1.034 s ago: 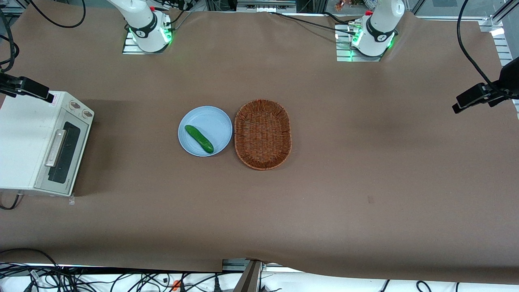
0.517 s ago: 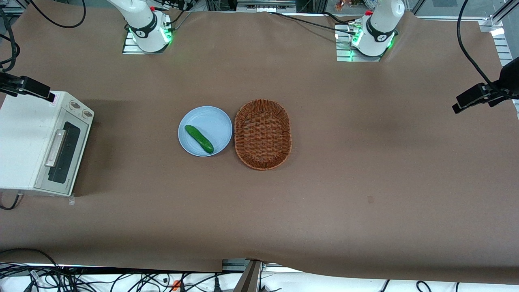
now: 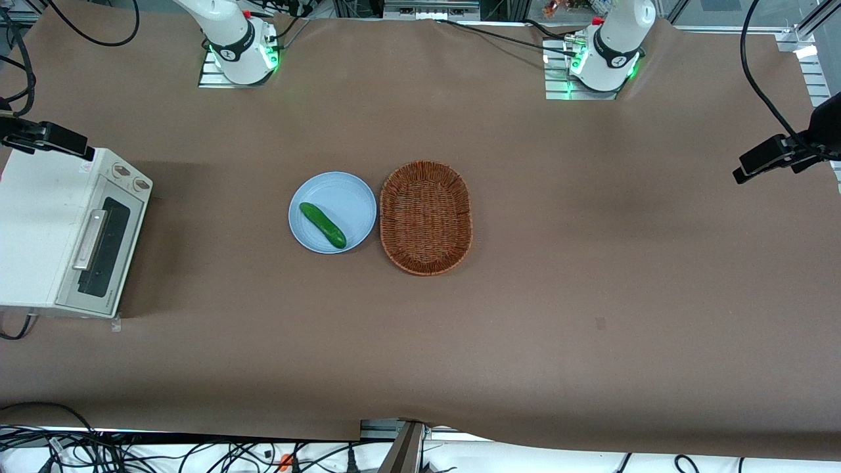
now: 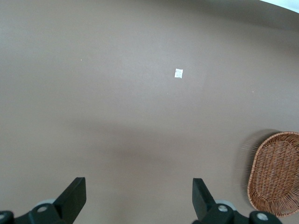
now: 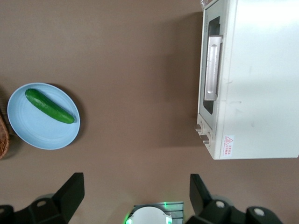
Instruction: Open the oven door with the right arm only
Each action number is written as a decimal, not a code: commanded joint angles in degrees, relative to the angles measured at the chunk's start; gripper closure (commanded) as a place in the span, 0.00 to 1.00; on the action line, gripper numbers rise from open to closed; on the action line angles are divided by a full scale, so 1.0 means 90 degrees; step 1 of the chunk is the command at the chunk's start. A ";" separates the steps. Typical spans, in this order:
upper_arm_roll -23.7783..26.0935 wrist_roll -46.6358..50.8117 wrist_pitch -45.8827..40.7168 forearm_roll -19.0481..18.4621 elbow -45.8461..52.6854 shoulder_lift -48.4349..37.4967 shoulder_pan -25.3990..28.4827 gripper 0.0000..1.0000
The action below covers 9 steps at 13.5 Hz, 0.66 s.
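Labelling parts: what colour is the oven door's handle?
Silver, clearest in the right wrist view: handle on the oven door.

Woven wicker basket (image 3: pixel 426 217), matt tablecloth (image 3: pixel 591 263)

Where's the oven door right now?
The oven door is shut on the white toaster oven at the working arm's table end, facing the blue plate. The open pincer hovers high above, not touching.

A robotics lab: bolted arm bases (image 3: pixel 240 56), loose cables (image 3: pixel 131 450), brown-covered table (image 3: pixel 591 263).
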 commanded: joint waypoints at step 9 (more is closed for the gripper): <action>0.0053 -0.0515 -0.0333 0.0138 -0.0265 0.0777 0.0002 0.00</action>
